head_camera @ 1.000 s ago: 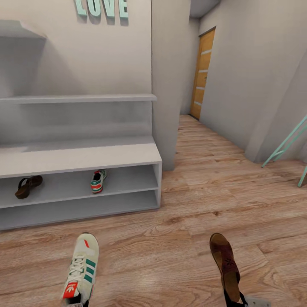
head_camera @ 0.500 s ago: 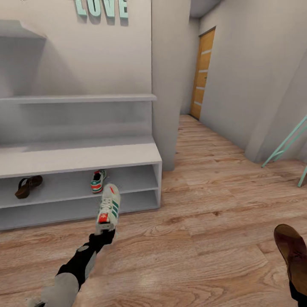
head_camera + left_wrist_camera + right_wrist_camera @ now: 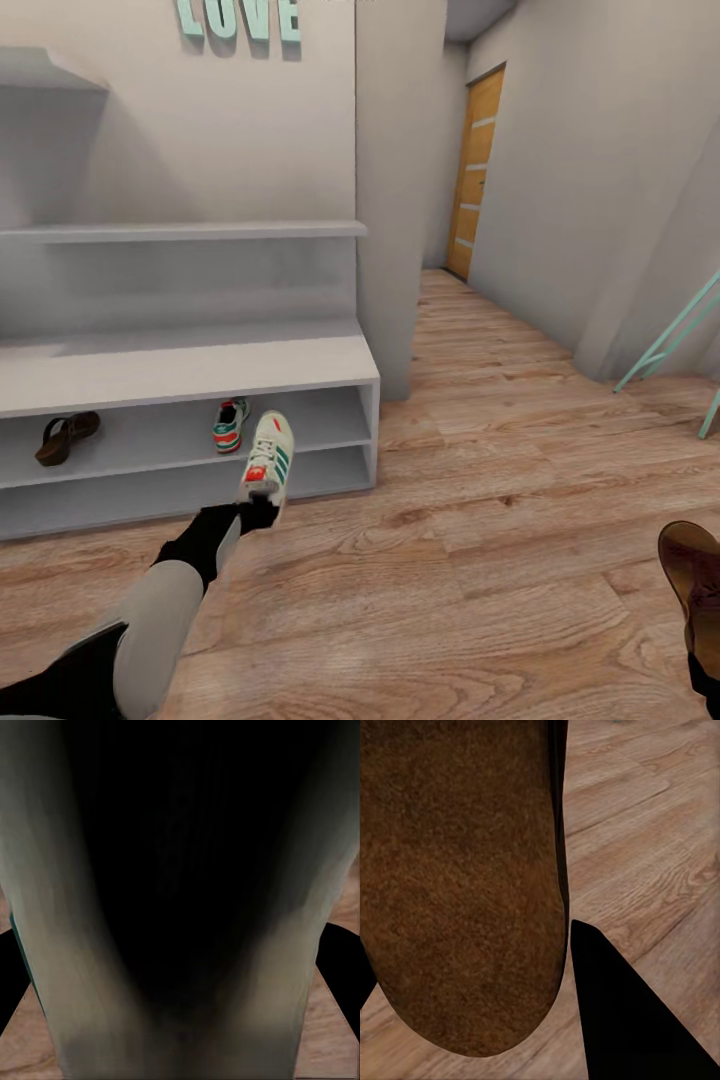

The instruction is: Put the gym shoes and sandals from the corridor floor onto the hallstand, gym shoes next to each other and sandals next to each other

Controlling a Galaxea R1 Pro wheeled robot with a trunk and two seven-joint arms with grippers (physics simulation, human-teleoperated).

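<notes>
My left gripper [image 3: 257,509] is shut on the heel of a cream gym shoe [image 3: 269,455] with green stripes. It holds the shoe off the corridor floor [image 3: 480,560], toe at the front edge of the hallstand's [image 3: 180,370] upper low shelf. The other gym shoe [image 3: 230,424] lies on that shelf just to the left. One brown sandal [image 3: 66,437] lies at the shelf's left end. The second sandal [image 3: 696,588] hangs at the lower right edge, with my right gripper [image 3: 706,684] shut on it. Its brown sole [image 3: 457,885] fills the right wrist view beside a black finger [image 3: 630,1020]. The left wrist view is a blur of cream shoe [image 3: 67,945].
A grey wall pillar [image 3: 400,200] stands right of the hallstand. The corridor runs back to an orange door [image 3: 476,170]. A mint metal frame [image 3: 680,340] leans at the far right. "LOVE" letters [image 3: 238,18] hang above the shelves.
My left arm has reached forward, carrying the gym shoe up to the hallstand's shelf edge beside the shelved one. The held sandal has swung to the right edge of the view.
</notes>
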